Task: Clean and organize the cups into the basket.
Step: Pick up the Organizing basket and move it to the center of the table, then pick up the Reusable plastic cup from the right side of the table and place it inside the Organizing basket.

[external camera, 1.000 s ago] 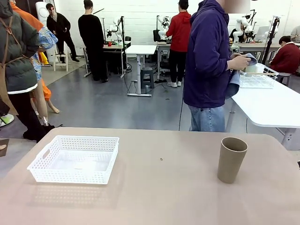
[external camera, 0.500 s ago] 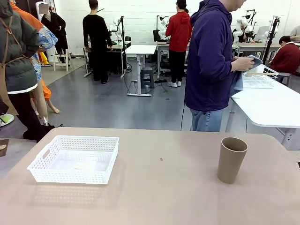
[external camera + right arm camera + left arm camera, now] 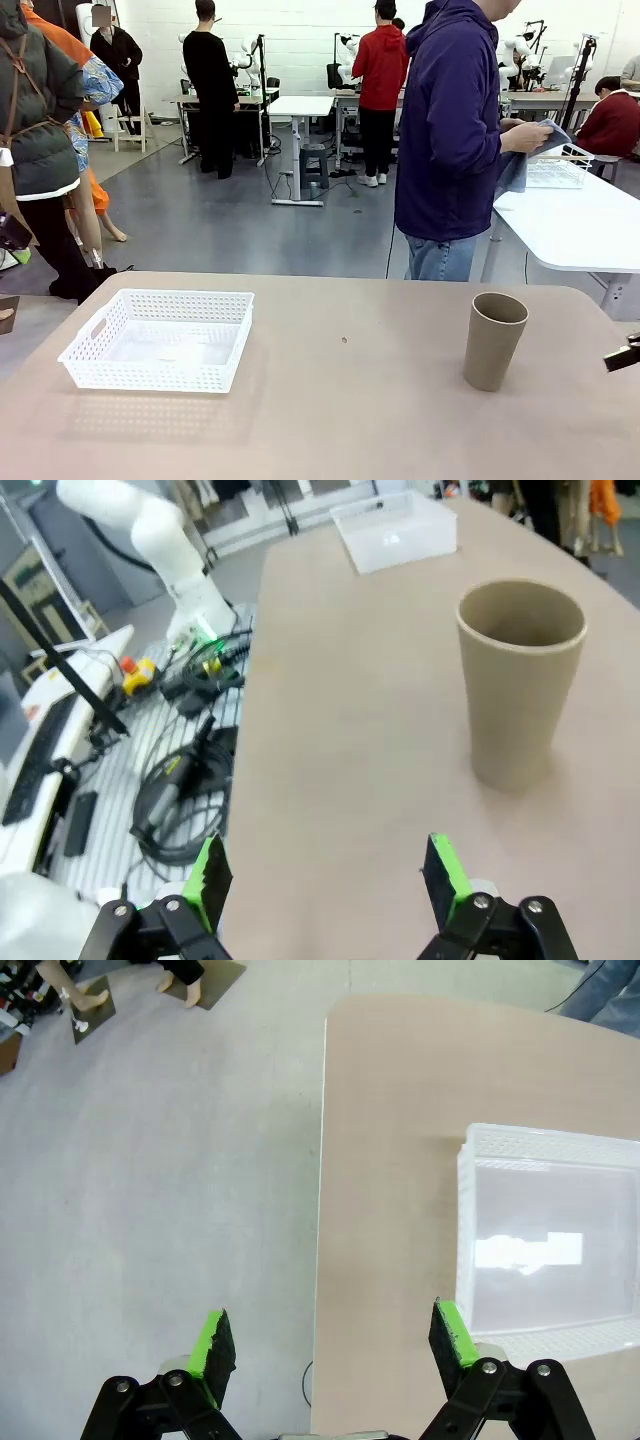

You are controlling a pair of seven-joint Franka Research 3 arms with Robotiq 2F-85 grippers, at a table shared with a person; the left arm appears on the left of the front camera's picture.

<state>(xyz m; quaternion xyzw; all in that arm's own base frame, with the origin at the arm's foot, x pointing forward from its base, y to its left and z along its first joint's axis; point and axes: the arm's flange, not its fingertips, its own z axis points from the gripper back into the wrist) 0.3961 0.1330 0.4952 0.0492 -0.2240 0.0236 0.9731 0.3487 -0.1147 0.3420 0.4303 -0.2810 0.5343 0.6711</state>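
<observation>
Where the beige counter (image 3: 340,420) spans the front view, it carries two task items, well apart. Beyond its far side a person (image 3: 450,130) stands turned toward a white table.

The white lattice basket (image 3: 150,374) sits at the robot's left with its opening upward. Its long axis runs left to right along the counter, and a handle cutout shows in its left end wall. In the left wrist view the basket (image 3: 462,1260) is cut off at the picture's right edge, and glare washes out its floor.

The tan-brown cup (image 3: 494,341) stands upright at the robot's right: long axis vertical, mouth up, narrow base on the counter. Its inside bottom is hidden.

Left gripper (image 3: 333,1335): released, jaws wide, nothing between them, hovering over the counter's edge beside the basket.

Right gripper (image 3: 325,868): released, jaws wide, empty. The cup (image 3: 520,680) stands ahead, apart from both pads.

The person's hands hold a blue-grey cloth (image 3: 515,165); what it covers cannot be told. A dark part (image 3: 624,355) at the front view's right edge is cut off; it is the right gripper.
</observation>
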